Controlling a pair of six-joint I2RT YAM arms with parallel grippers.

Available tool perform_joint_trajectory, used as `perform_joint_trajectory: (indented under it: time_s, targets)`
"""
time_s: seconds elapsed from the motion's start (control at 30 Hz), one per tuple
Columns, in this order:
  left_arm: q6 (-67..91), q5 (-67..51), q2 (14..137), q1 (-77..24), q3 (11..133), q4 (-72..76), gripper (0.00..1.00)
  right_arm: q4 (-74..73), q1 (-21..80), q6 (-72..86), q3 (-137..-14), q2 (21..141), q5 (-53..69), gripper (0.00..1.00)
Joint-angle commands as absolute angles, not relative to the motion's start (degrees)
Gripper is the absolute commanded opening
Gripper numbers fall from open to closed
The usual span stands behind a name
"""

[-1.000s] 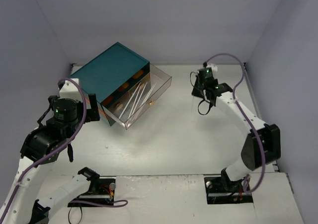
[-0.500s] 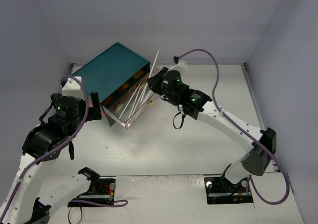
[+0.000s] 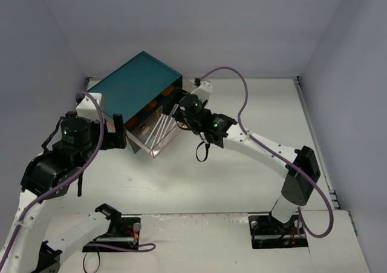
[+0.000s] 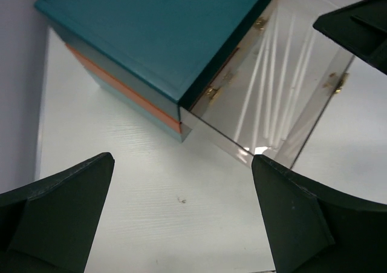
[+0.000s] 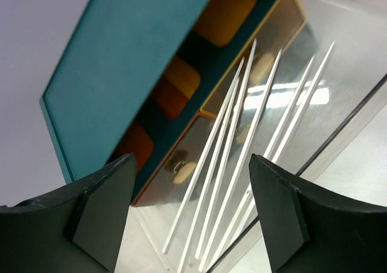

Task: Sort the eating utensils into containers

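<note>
The eating utensils here are several thin white sticks (image 5: 242, 134) lying side by side in a clear pulled-out drawer (image 5: 338, 134) of the teal chest (image 3: 133, 88). My right gripper (image 5: 192, 158) hovers just above that drawer, open, with nothing between its fingers; from above it sits at the drawer's back right (image 3: 181, 112). My left gripper (image 4: 182, 158) is open over bare table, just in front of the chest's corner (image 4: 163, 37) and the drawer's near end (image 4: 302, 146). The top view shows the sticks (image 3: 158, 131) too.
The chest stands at an angle in the back left corner, near the left wall. Orange drawer fronts (image 5: 224, 13) show inside it. A gold knob (image 4: 340, 82) sits on the drawer's front wall. White table stretches to the right and front.
My right arm swung from the back right across to the drawer carrying a white stick, then opened; the stick no longer juts from its fingers. The left arm barely shifted.
</note>
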State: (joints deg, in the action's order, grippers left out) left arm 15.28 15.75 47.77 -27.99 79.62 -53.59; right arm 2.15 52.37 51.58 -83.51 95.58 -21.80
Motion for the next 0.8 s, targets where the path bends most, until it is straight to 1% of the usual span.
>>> perform_joint_trajectory:
  time_s: [0.0, 0.13, 0.2, 0.27, 0.37, 0.5, 0.6, 0.77]
  targets:
    - [13.0, 4.0, 52.9, -27.8, 85.3, -50.9, 0.97, 4.2, 50.5, 43.1, -84.4, 86.9, -28.9, 0.76]
    - [13.1, -3.9, 59.3, -29.0, 90.0, -50.7, 0.97, -3.6, 44.5, 37.7, -82.4, 81.2, -28.7, 0.87]
    - [13.2, -3.8, 63.2, -32.6, 92.6, -50.6, 0.97, -5.9, 38.9, 36.2, -79.7, 77.7, -26.5, 0.93]
    - [13.0, -0.4, 65.9, -36.6, 94.5, -50.5, 0.97, -8.7, 35.3, 33.8, -77.3, 75.2, -25.6, 0.99]
    - [13.6, 4.2, 72.3, -43.5, 97.5, -50.4, 0.97, -11.5, 28.7, 30.6, -72.9, 70.0, -21.7, 1.00]
    - [15.8, 5.5, 77.6, -47.0, 100.2, -48.7, 0.97, -13.6, 18.5, 27.4, -65.8, 64.2, -16.8, 1.00]
    - [17.5, 6.1, 80.9, -49.8, 100.6, -46.1, 0.98, -16.3, 13.5, 25.5, -62.2, 59.7, -15.3, 1.00]
    - [19.7, 9.3, 86.7, -53.4, 100.3, -42.9, 0.97, -21.2, 8.8, 22.5, -58.5, 55.1, -14.1, 1.00]
